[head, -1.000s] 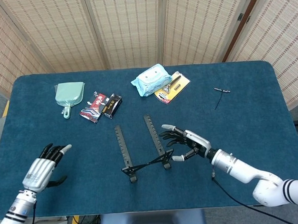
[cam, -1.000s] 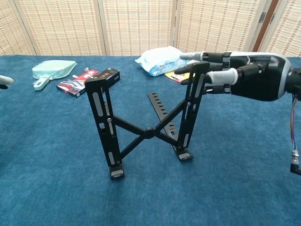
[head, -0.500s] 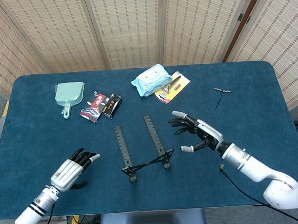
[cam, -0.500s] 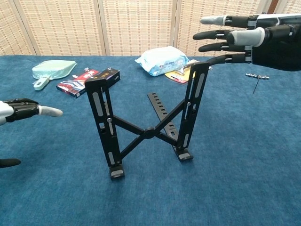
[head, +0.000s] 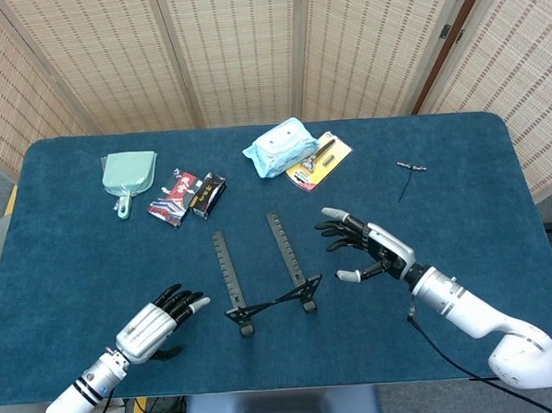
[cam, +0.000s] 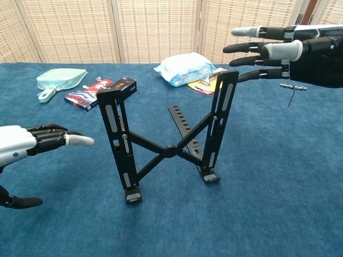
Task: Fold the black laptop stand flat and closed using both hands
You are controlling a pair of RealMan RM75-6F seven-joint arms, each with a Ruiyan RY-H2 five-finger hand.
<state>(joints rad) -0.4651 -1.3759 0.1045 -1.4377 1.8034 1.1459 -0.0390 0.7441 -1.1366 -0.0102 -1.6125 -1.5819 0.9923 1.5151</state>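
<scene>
Blue table (head: pixel 460 178); stand (cam: pixel 169 150) upright, unfolded, between both hands.
Right hand (head: pixel 371 248) open, nearer, just beside its right upright; left hand (head: pixel 157 324) open, short of the left one.

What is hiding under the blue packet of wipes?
A yellow card pack pokes out from beside the blue packet of wipes on the table. Its near corner seems tucked underneath. Whatever else lies under the packet is covered.
</scene>
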